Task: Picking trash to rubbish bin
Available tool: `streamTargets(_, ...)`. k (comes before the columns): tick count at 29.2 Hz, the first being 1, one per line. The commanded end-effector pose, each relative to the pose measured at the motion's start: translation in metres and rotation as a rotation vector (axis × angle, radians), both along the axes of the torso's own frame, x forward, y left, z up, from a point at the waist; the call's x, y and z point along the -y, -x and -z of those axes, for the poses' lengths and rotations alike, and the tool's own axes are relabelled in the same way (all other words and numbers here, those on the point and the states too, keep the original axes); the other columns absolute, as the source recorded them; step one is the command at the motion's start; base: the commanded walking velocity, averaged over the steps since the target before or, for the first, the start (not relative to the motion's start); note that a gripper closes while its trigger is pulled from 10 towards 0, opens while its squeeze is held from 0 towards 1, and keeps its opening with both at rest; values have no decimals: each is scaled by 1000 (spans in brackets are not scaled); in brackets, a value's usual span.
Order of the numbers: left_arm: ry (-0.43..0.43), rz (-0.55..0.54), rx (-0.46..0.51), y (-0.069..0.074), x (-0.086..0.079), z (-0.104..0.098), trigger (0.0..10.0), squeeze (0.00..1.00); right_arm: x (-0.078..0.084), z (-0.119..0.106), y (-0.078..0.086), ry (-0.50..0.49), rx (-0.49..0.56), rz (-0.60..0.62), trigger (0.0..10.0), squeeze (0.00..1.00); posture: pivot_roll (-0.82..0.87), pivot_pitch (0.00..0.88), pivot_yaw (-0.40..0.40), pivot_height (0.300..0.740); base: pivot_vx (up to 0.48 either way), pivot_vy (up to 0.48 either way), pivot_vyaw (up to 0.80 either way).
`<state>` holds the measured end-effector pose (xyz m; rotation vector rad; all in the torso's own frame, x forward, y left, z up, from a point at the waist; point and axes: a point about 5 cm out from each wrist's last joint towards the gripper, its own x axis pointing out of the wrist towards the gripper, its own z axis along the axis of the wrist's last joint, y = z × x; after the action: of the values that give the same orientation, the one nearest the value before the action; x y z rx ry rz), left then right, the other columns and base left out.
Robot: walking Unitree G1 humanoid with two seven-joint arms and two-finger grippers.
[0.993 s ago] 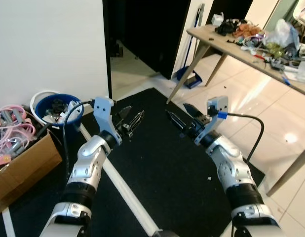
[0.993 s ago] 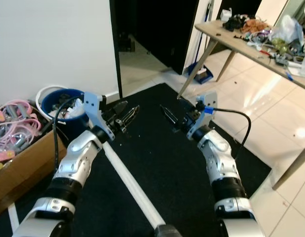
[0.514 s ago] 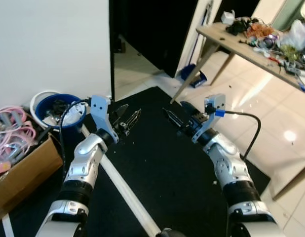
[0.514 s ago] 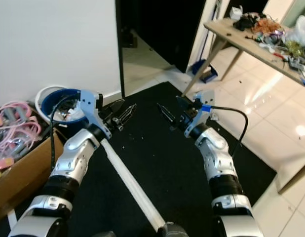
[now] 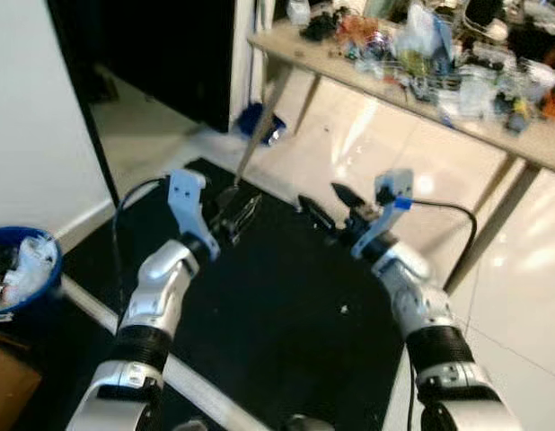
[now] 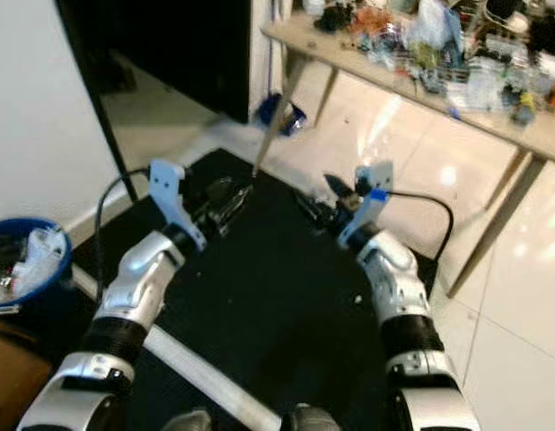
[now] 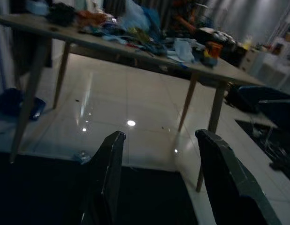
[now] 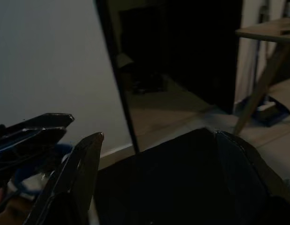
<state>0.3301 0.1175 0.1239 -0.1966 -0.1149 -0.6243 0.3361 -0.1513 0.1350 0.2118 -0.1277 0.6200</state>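
Both arms are raised in front of the robot over a black mat [image 5: 286,314]. The left pincer [image 5: 234,212] hangs above the mat's far part, its two black fingers [image 7: 107,173] spread apart with nothing between them. The right pincer [image 5: 330,208] is held just to its right, at about the same height, also released and empty; its fingers [image 8: 79,173] stand well apart in the right wrist view. The two pincers point towards each other, near but not touching.

The rubbish bin [image 5: 22,269], a blue round bin with pale and dark trash inside, stands on the floor at the far left, beside the white wall [image 5: 35,117] and well apart from both pincers, closer to the left arm. A white stripe [image 5: 89,305] on the mat runs past it. A corner of a brown cardboard box [image 5: 8,386] shows just below the bin.

Beyond the mat lies glossy white tile floor [image 5: 367,153]. A wooden desk [image 5: 493,135] on slanted legs crosses the upper right, piled with cluttered small items too blurred to tell apart. A blue object [image 5: 258,121] lies on the floor by the dark doorway [image 5: 161,45], beside a desk leg.
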Motion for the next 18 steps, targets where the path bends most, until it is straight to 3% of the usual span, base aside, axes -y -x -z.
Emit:
streamTargets(1,-7,21,6,0,5,-1,10000,0,8,2,1,19,-1,22,10000,0,-51,0,-61,740,330,0,0)
streamTargets(16,-10,26,6,0,6,1,10000,0,7,3,2,25,2,21,10000,0,-52,0,-63,740,330,0,0)
streamTargets(18,-10,26,7,0,6,1,10000,0,7,3,2,24,1,16,10000,0,-52,0,-63,740,330,0,-628)
